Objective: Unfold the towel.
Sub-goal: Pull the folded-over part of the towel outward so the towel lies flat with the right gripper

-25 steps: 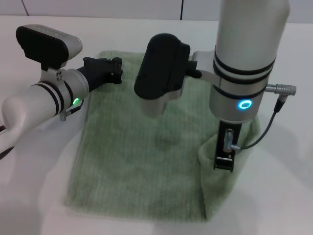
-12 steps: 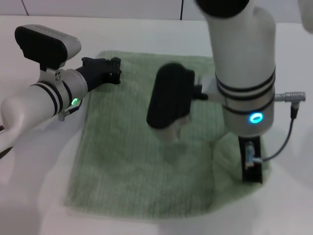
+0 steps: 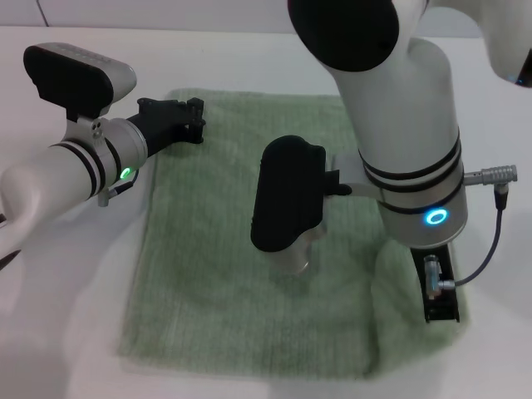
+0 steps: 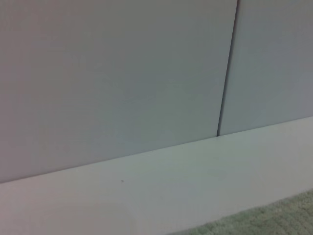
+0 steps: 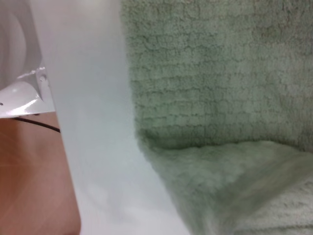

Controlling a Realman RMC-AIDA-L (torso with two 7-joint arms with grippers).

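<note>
The pale green towel [image 3: 224,249] lies spread on the white table [image 3: 58,332], nearly flat. Its near right part is still bunched and raised. My right gripper [image 3: 440,312] points down at that near right corner and is shut on the towel's edge there. The right wrist view shows the towel [image 5: 205,98] up close, with a fold of cloth running across it. My left gripper [image 3: 198,121] rests at the towel's far left corner. The left wrist view shows only a sliver of the towel [image 4: 279,218].
The right arm's black wrist housing [image 3: 287,195] hangs over the middle of the towel. A grey wall [image 4: 107,73] stands behind the table. The table's edge and a brown floor [image 5: 34,181] show in the right wrist view.
My right gripper has moved right and toward the near edge, dragging the folded flap with it. The towel now lies wider. The left arm has not moved.
</note>
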